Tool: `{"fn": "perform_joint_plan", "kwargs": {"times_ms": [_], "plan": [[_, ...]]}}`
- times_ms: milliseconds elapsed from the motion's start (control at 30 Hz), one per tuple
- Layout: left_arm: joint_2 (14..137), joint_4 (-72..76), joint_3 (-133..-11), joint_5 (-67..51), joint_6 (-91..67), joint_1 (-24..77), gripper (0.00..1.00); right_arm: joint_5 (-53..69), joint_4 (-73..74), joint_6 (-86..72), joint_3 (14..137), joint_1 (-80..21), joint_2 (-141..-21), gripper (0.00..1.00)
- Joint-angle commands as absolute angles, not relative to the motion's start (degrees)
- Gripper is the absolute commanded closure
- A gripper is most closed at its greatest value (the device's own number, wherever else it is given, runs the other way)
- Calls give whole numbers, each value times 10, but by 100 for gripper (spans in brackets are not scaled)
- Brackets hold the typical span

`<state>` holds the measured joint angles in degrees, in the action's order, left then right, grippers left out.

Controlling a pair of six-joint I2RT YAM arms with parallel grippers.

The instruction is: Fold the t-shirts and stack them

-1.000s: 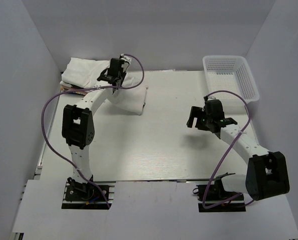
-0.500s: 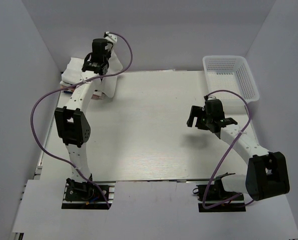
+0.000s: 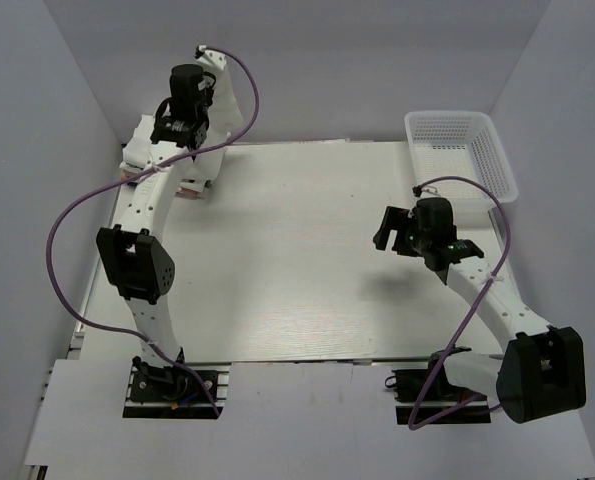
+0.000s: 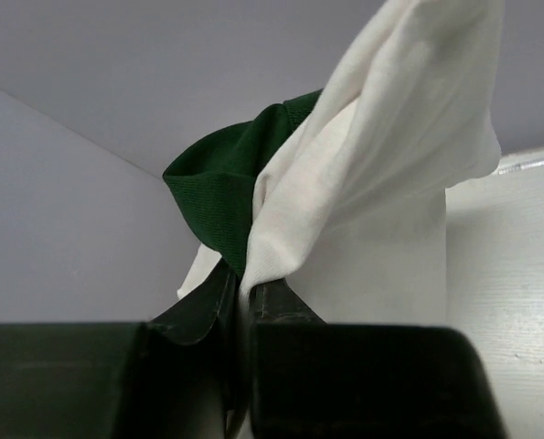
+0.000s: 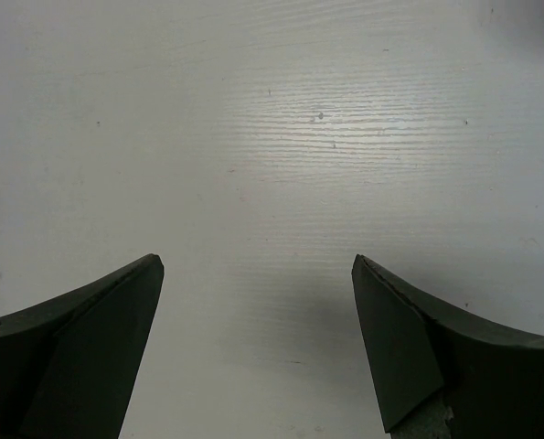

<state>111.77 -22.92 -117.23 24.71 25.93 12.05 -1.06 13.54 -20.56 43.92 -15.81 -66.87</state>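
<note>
At the far left corner, the left gripper (image 4: 246,291) is clenched on a bunched fold of the white t-shirt (image 4: 372,183). Its dark green sleeve (image 4: 217,192) is gathered just ahead of the fingertips, on their left. The cloth hangs in a loose column from the pinch, its long axis running down towards the table (image 3: 297,270), so the shirt is carried rather than resting. The folded tees (image 3: 140,138) lie below the left gripper and a little to its left, close enough that the drop looks to depend on getting the hanging cloth squarely over them. This arm is far nearer to both shirts. To that gripper's right is bare, pale, wood-grained tabletop with plenty of room. Across it, the right gripper (image 5: 258,265) is spread wide and holds nothing, with only tabletop beneath it, well apart from any cloth. Beyond it and to its right, the mesh basket (image 3: 455,116) sits by the wall.
</note>
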Motion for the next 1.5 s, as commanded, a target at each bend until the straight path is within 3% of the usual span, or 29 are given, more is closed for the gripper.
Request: {"fn": "perform_joint_plan", "kwargs": {"times_ms": [0,367,767,833,867,900,933,967,1000,1033,1200,1467], "plan": [[1066,-185,-1197,261,250,113,100,-7,120,-206,439,-160,-662,10],[1144,-154,-1202,272,250,65,100,-5,130,-208,475,-160,-715,10],[1328,-133,-1344,267,155,-30,99,31,145,-224,563,-162,-830,10],[1350,-133,-1356,275,136,-48,94,35,149,-228,576,-159,-841,10],[1359,-133,-1363,275,128,-54,87,40,149,-229,584,-162,-852,10],[1374,-141,-1374,280,110,-67,73,46,151,-229,592,-163,-864,10],[1381,-142,-1375,280,101,-67,73,46,153,-229,597,-163,-877,10],[1381,-148,-1381,275,91,-79,67,52,157,-233,605,-164,-885,10],[1389,-155,-1387,268,79,-85,50,54,159,-232,610,-166,-895,10],[1397,-163,-1393,262,50,-91,41,59,160,-233,616,-165,-908,10],[1397,-204,-1413,191,-46,-129,1,76,169,-236,641,-180,-933,10],[1385,-288,-1420,125,-212,-175,1,71,176,-236,642,-191,-918,10]]}}
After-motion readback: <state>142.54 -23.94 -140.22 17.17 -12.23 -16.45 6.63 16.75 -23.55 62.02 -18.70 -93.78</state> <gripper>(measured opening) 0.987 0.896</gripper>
